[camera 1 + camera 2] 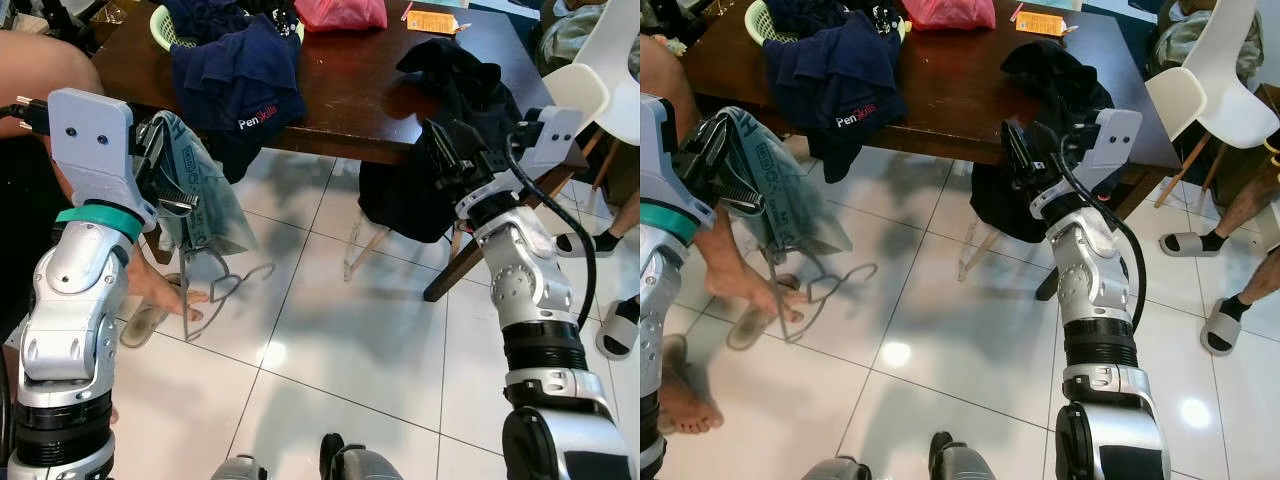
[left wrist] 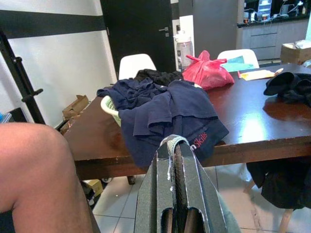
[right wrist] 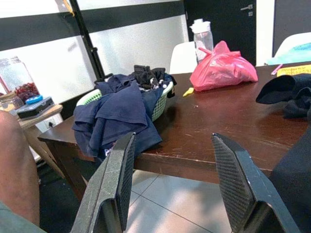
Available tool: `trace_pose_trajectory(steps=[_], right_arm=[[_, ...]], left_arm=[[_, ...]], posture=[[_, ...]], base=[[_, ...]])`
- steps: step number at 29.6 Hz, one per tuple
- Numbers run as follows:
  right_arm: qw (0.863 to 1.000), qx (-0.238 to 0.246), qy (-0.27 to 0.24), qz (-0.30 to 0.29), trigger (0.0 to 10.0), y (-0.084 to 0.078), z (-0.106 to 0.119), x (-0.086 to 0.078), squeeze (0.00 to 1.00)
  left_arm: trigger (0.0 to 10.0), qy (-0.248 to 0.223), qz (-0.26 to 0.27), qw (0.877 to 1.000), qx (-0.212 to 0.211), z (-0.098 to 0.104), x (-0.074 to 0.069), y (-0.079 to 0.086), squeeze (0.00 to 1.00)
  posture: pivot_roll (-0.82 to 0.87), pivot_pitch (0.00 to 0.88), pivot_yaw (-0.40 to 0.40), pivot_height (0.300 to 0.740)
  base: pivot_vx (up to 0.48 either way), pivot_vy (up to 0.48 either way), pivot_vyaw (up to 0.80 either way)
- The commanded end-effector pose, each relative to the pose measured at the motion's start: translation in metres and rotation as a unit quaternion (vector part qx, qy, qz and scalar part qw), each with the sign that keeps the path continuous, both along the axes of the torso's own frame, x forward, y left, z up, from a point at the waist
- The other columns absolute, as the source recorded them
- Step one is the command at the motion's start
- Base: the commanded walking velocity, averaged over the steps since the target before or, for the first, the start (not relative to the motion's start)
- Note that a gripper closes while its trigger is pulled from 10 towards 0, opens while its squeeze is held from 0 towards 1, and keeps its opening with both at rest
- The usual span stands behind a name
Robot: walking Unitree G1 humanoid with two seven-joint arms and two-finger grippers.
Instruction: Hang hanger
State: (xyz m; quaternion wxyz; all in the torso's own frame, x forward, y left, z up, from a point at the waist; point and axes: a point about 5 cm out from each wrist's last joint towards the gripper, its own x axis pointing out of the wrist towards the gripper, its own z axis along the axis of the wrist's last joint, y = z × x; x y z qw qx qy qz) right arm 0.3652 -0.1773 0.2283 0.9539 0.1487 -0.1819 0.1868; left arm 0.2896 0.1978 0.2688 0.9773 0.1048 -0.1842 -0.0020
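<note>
My left gripper (image 1: pixel 172 190) is shut on a grey-green garment (image 1: pixel 208 205), held up left of the table's front edge. From that garment a thin grey hanger (image 1: pixel 230 287) dangles down towards the floor tiles. In the left wrist view the black fingers (image 2: pixel 160 194) are pressed together with the fabric fold (image 2: pixel 178 145) between them. My right gripper (image 1: pixel 440 150) is open and holds nothing. It sits at the table's front edge, just before a black garment (image 1: pixel 455 70) that drapes over the edge. Its two pads (image 3: pixel 116 179) stand wide apart, facing the table.
A dark wooden table (image 1: pixel 370 95) carries a green basket (image 1: pixel 163 25), navy clothes (image 1: pixel 235 75), a red bag (image 1: pixel 340 12) and an orange packet (image 1: pixel 432 20). A person's knee (image 1: pixel 40 70) and sandalled foot (image 1: pixel 160 292) are at my left. White chairs (image 1: pixel 580 90) stand right.
</note>
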Motion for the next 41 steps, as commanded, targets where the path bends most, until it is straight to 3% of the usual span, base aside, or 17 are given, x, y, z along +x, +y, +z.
trace_pose_trajectory(steps=[1, 41], right_arm=[[1.000, -0.002, 0.002, 0.003, 10.0, 0.002, -0.002, 0.002, 0.00], [1.000, 0.001, -0.006, 0.024, 10.0, 0.011, 0.000, 0.005, 0.00]], left_arm=[[10.0, 0.000, 0.000, 1.000, 0.002, -0.001, -0.002, -0.002, 0.00], [10.0, 0.007, 0.004, 1.000, 0.001, -0.005, -0.006, -0.001, 0.00]], posture=[[0.20, 0.064, -0.082, 0.740], [0.22, 0.041, -0.080, 0.740]], base=[[0.000, 0.000, 0.00], [0.000, 0.000, 0.00]])
